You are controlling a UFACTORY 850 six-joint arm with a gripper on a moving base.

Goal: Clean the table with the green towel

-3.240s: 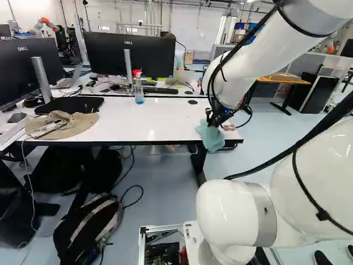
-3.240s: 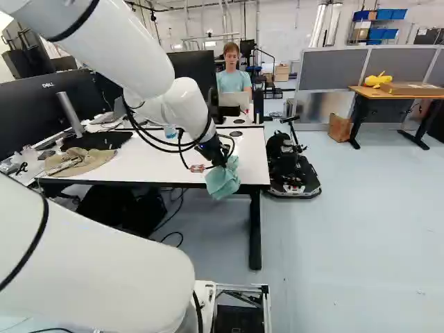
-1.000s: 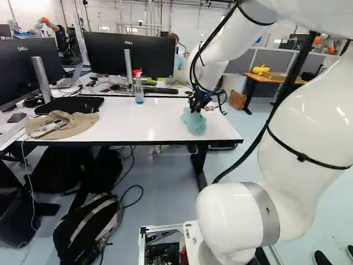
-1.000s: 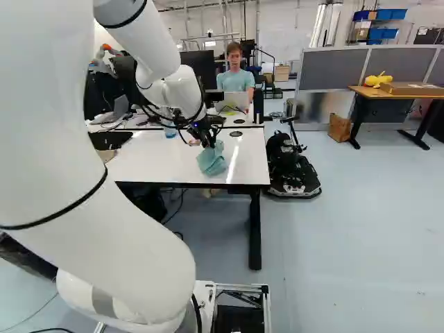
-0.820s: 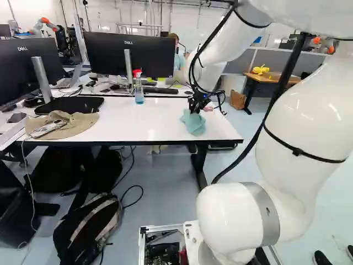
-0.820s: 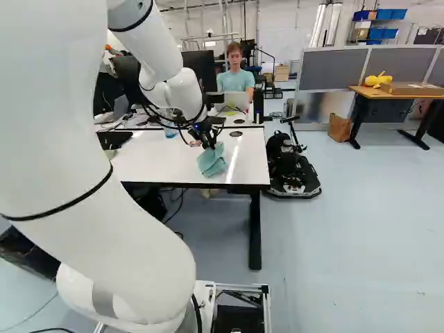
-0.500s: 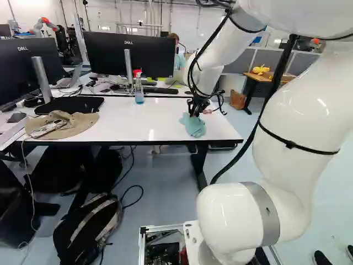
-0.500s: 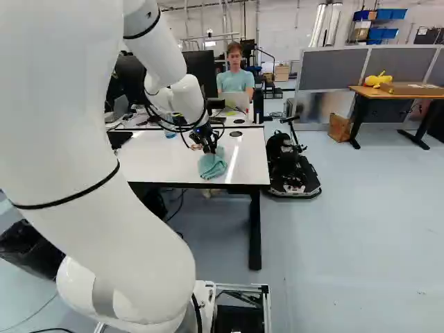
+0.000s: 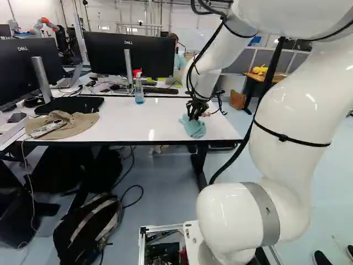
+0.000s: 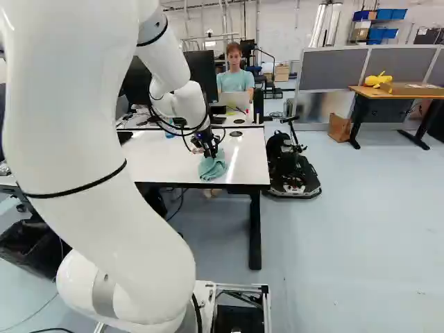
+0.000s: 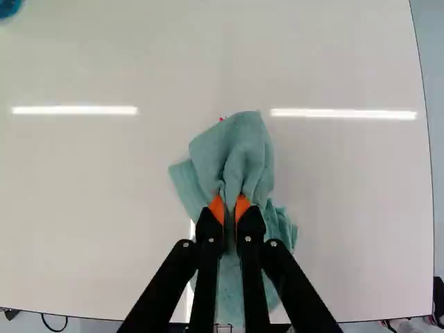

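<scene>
White tabletop; green towel bunched on it, toward the right end in left base view; tool nearly closed, towel pinched in it; wiping step likely; next: keep light contact, sweep toward spray bottle.

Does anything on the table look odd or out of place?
Yes: a tiny red mark shows on the white table, right by the edge of the towel in the gripper; probably a spot to wipe.
</scene>
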